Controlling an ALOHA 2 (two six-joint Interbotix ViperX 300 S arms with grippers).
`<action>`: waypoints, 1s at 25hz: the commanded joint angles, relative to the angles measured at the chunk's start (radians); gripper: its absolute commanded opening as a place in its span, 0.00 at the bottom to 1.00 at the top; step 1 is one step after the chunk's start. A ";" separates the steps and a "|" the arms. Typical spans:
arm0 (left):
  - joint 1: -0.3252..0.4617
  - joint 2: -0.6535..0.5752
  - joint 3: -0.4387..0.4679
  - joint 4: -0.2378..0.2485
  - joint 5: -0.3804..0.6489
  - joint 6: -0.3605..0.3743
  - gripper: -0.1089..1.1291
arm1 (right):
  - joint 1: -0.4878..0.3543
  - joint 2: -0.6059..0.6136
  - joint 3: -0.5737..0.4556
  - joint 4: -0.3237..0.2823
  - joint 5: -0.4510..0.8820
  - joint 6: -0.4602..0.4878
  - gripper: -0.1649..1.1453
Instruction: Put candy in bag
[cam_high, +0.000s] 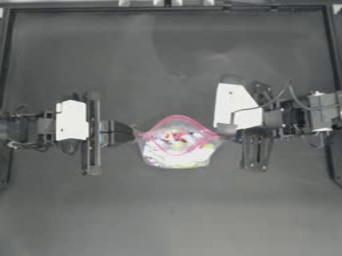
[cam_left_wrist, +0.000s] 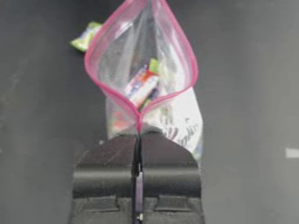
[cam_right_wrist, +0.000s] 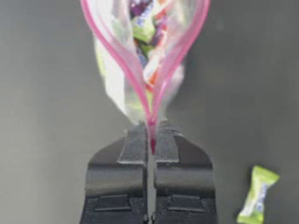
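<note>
While both arms reached in toward the table's (cam_high: 80, 220) middle, the bag (cam_high: 178, 142) sat between them w/ its pink-red mouth strip pulled into an open loop. Left gripper (cam_high: 137, 134) had its jaws pressed together on the bag's left mouth corner; in the left wrist view (cam_left_wrist: 139, 133) the pink strip ran straight down into the seam between the two dark jaws. Right gripper (cam_high: 224, 132) was likewise clamped on the opposite corner, strip pinched between its jaws in the right wrist view (cam_right_wrist: 151, 135). Bag (cam_left_wrist: 140, 83) hung open betw. the two grips, colourful sweets showing through the clear plastic, approx. piled in its lower part (cam_right_wrist: 146, 35).

The candy (cam_right_wrist: 257, 195), yellow-green w/ pale twisted ends, lay on the table outside the bag, near the right gripper's side and apart from the plastic. Left wrist view showed it too (cam_left_wrist: 86, 36), beyond the bag's far edge, just beside the pink rim but not inside. Couldn't make it out in the top view; prob. hidden under the right arm.
</note>
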 joint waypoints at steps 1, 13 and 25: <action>-0.008 -0.006 -0.009 -0.003 -0.011 -0.002 0.13 | 0.002 0.002 -0.011 0.002 -0.025 0.002 0.17; -0.025 0.069 -0.017 -0.005 -0.037 -0.003 0.13 | 0.005 0.038 0.012 0.002 -0.058 -0.003 0.17; -0.026 0.120 -0.021 -0.005 -0.061 -0.003 0.13 | 0.005 0.072 0.040 0.008 -0.137 0.003 0.17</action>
